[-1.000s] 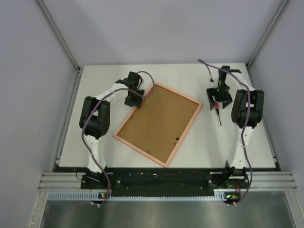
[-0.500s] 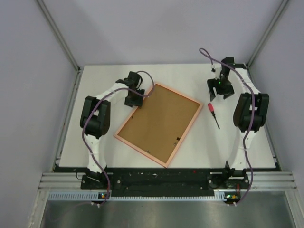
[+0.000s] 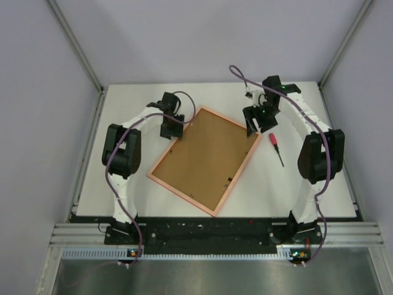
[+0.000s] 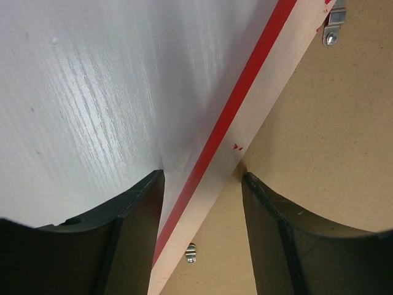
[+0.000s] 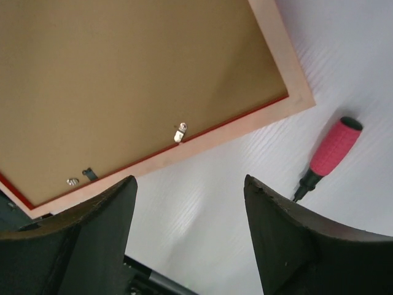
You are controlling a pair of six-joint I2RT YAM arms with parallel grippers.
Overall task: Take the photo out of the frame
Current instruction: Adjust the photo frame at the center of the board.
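**Frame face down, photo hidden beneath it**

The frame (image 3: 202,161) lies back-up in the middle of the table (image 3: 307,184). Its long axis slants from the far edge down toward the near-left corner. My left pincer (image 4: 202,178) stands open astride the long side that faces the table's left edge. One finger is over bare table and the other over the brown backing (image 4: 319,153), with neither clearly clamped on the wood.

My right pincer (image 5: 189,182) is open and empty, hovering above bare table just off the frame's right long side. A small metal tab (image 5: 180,133) sits just ahead of it, and the red-handled screwdriver (image 5: 334,147) lies beside it toward the right edge. I judge that the next move turns on that tab, and my right arm is the nearer one to it.

I cannot see the photo at all; presumably it sits under the backing. I cannot make out how many tabs hold the backing, or which are turned.
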